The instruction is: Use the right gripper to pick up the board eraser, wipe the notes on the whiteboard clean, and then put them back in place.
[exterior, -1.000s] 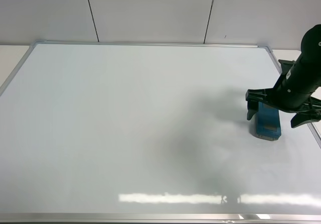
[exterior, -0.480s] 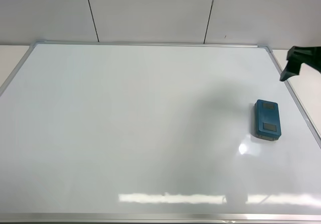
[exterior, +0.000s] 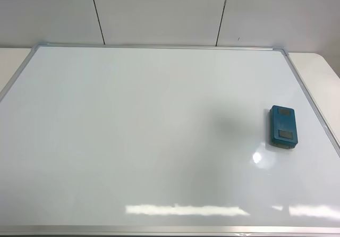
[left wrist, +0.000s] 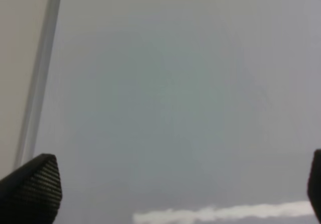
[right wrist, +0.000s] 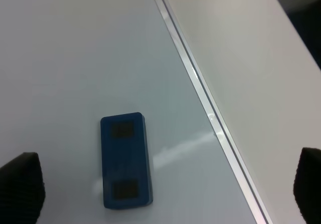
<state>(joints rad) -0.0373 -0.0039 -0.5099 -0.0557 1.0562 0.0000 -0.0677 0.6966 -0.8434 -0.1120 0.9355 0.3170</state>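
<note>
Eraser [exterior: 282, 126] lies flat on the board [exterior: 133, 141] near its right edge, no red marks visible, so I judge wiping done; my right gripper [right wrist: 160, 184] hangs above it, jaws wide apart, empty; left gripper [left wrist: 175, 184] likewise open.

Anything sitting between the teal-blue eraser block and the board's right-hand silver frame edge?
Nothing: only bare glossy white board surface separates the teal-blue eraser block from the silver frame edge, clearest in the right wrist view.
</note>
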